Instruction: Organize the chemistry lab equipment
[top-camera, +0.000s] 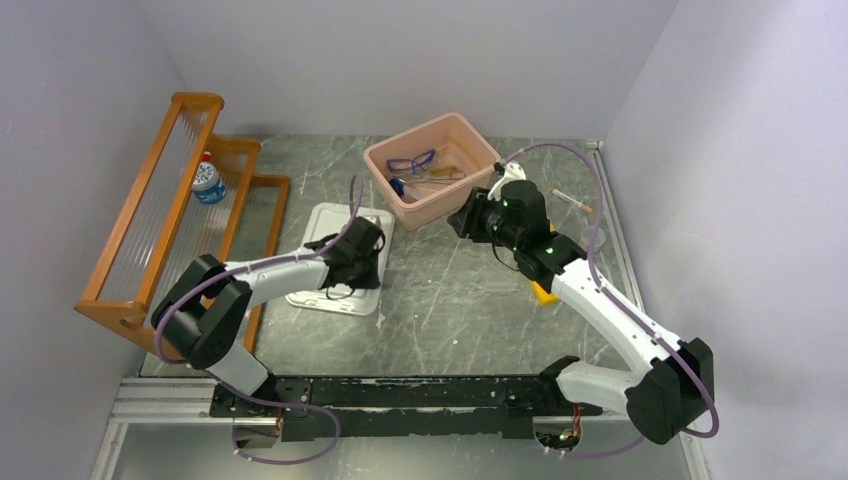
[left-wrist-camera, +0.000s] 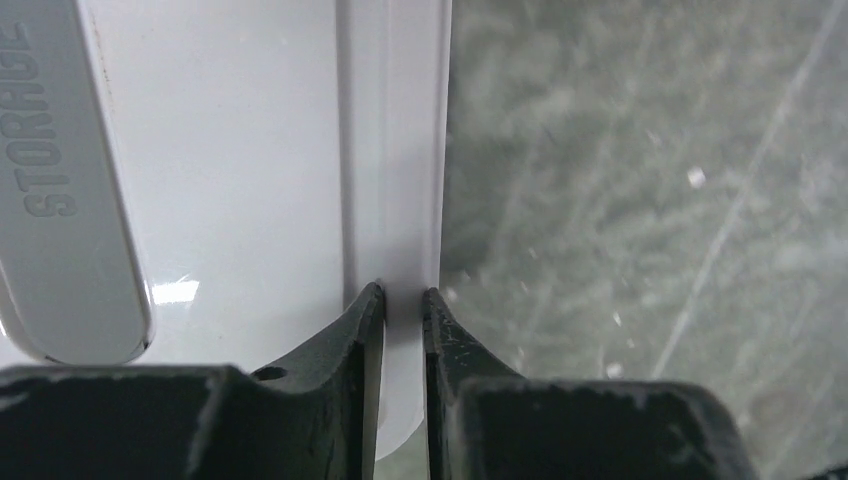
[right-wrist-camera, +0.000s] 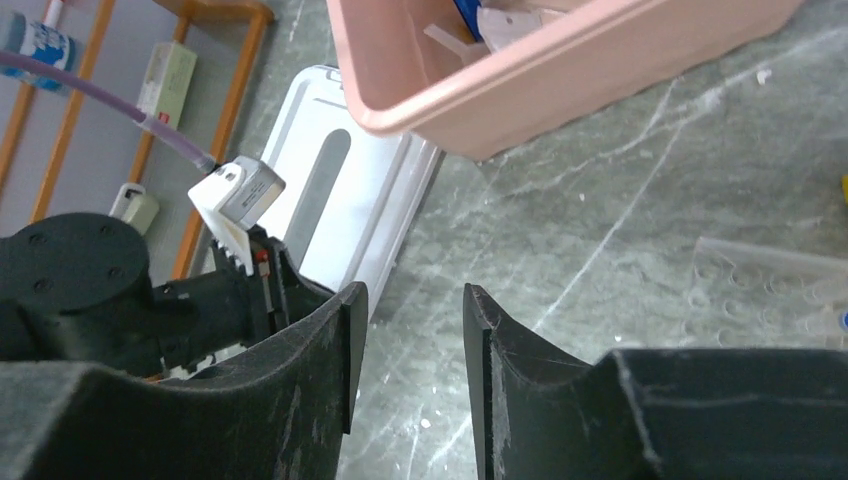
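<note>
Grey marbled table (top-camera: 450, 290): pink plastic bin (top-camera: 455, 196) holds blue-framed safety glasses (top-camera: 412, 160), rest indistinct; left gripper (left-wrist-camera: 403, 300) pinches white plastic lid (left-wrist-camera: 250, 150); right gripper (right-wrist-camera: 410, 350) parted.

I read one word only: "STORAGE", raised letters running vertically on rounded strip (left-wrist-camera: 60, 180) of white lid (left-wrist-camera: 250, 150), left of frame, left wrist view. Bottle (top-camera: 208, 183) label, upper left of top view: too small to read.

We see a glossy, smooth white plastic lid (left-wrist-camera: 250, 150), a dull stone-looking grey-green worktop (left-wrist-camera: 650, 200) flecked with pale scratches, a smooth matt pink plastic bin (right-wrist-camera: 600, 60), an orange wooden shelf (top-camera: 197, 101), and matt black, rough, scuffed fingers (right-wrist-camera: 300, 400) on the left hand (left-wrist-camera: 403, 295) and right hand (right-wrist-camera: 412, 300).
</note>
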